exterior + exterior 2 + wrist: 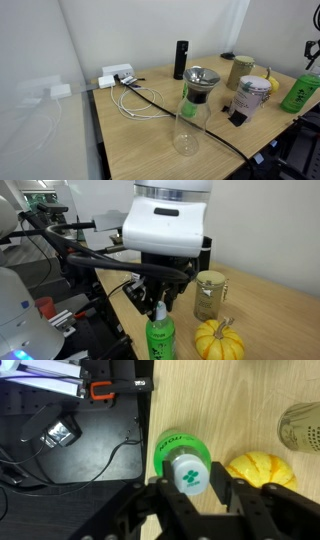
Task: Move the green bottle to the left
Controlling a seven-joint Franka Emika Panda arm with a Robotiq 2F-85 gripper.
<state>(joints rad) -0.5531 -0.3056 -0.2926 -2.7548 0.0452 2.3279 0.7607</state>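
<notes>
— What's nearest us?
— The green bottle (160,340), upright at the edge of the table (288,312), a small yellow pumpkin (218,340) just beside it.
— And the arm?
— The gripper (160,306) hangs over the cap; in the wrist view its jaws stand about half open, one finger on each side of the cap, neither seeming to touch.
— Behind that?
— A gold-tinted jar (209,295), then in an exterior view a glass carafe (192,115) and a slim black cylinder (181,60) farther along the tabletop.
</notes>
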